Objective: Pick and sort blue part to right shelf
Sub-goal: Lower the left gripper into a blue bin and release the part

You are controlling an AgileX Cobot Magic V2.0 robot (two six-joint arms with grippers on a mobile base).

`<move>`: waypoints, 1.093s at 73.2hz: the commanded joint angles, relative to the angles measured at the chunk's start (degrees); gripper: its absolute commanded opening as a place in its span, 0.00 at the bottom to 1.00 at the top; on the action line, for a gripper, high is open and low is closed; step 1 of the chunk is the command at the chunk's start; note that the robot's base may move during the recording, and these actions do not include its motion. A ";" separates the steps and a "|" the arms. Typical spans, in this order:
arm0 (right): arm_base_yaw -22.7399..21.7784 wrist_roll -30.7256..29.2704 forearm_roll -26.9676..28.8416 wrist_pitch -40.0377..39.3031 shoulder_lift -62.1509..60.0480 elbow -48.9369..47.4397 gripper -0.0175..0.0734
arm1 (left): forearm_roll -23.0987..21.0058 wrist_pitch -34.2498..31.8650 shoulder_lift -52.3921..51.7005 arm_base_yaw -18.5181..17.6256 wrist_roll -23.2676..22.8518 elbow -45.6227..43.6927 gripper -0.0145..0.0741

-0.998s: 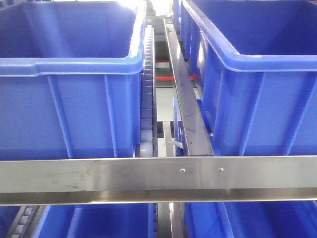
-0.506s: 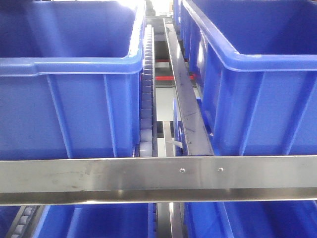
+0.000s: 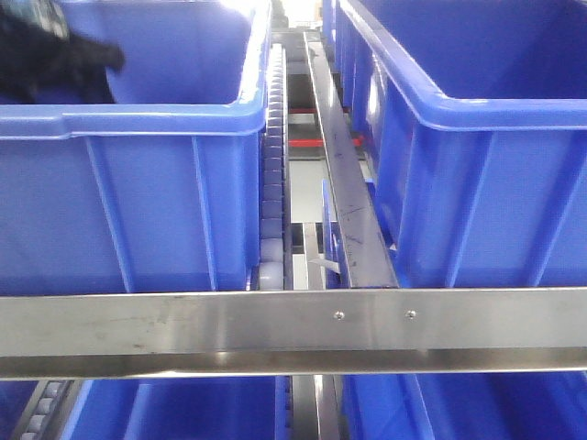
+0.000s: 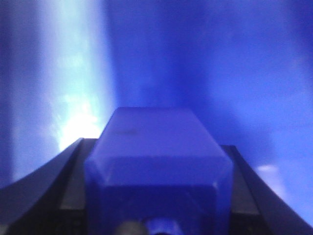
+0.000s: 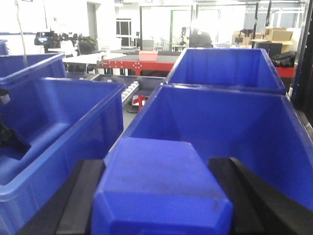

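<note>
A blocky blue part point(image 4: 156, 166) fills the left wrist view, and my left gripper point(image 4: 155, 144) is shut on it, with blue bin wall close all round. In the front view the dark left arm point(image 3: 55, 55) reaches over the left bin point(image 3: 138, 183) of the right shelf. My right gripper point(image 5: 157, 164) is shut on a second blue part point(image 5: 159, 186), which is held out in front of the right bin point(image 5: 220, 122). The right arm does not show in the front view.
The shelf's steel front rail point(image 3: 293, 330) crosses the front view, with a white roller track point(image 3: 272, 183) and a steel divider point(image 3: 344, 202) between the two bins. More blue bins sit on the level below point(image 3: 183, 408) and behind point(image 5: 225, 68). A red workbench point(image 5: 137, 61) stands beyond.
The dark left arm has come into the top left of the front view, over the left bin. The bins and rails have not moved.
</note>
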 commanded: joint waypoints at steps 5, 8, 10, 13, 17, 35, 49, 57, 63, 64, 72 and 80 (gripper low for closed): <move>-0.12 -0.32 -0.98 -3.46 1.02 -1.79 0.44 | 1.64 -3.38 -0.04 -0.08 -0.67 -2.08 0.52; -0.12 -0.32 -0.98 -3.32 1.02 -1.79 0.44 | 1.75 -3.38 0.44 -0.08 -0.67 -2.08 0.52; -0.12 -0.32 -0.98 -3.32 1.02 -1.79 0.44 | 1.75 -3.38 0.67 -0.08 -0.67 -2.08 0.52; -0.12 -0.32 -0.98 -3.32 1.02 -1.79 0.44 | 1.75 -3.38 0.94 -0.08 -0.67 -2.08 0.52; -0.12 -0.32 -0.98 -3.32 1.02 -1.79 0.44 | 1.75 -3.38 1.31 -0.08 -0.67 -2.08 0.52; -0.12 -0.32 -0.98 -3.32 1.02 -1.79 0.44 | 1.75 -3.43 1.55 -0.08 -0.67 -2.08 0.60; -0.12 -0.32 -0.98 -3.32 1.02 -1.79 0.44 | 1.64 -2.39 1.55 -0.08 -0.67 -3.07 0.91; -0.12 -0.32 -0.98 -3.32 1.02 -1.79 0.44 | 1.64 0.89 1.44 -0.08 -0.67 -5.37 0.96; -0.12 -0.32 -0.98 -3.32 1.02 -1.79 0.44 | 1.64 5.53 0.91 -0.08 -0.67 -8.09 0.94; -0.12 -0.32 -0.98 -3.32 1.02 -1.79 0.44 | 1.64 6.33 0.68 -0.08 -0.67 -8.57 0.94; -0.12 -0.32 -0.98 -3.32 1.02 -1.79 0.44 | 1.64 11.55 -1.96 -0.08 -0.67 -10.23 0.89; -0.12 -0.32 -0.98 -2.80 1.02 -1.79 0.44 | 1.64 14.58 -7.03 -0.08 -0.67 -8.96 0.78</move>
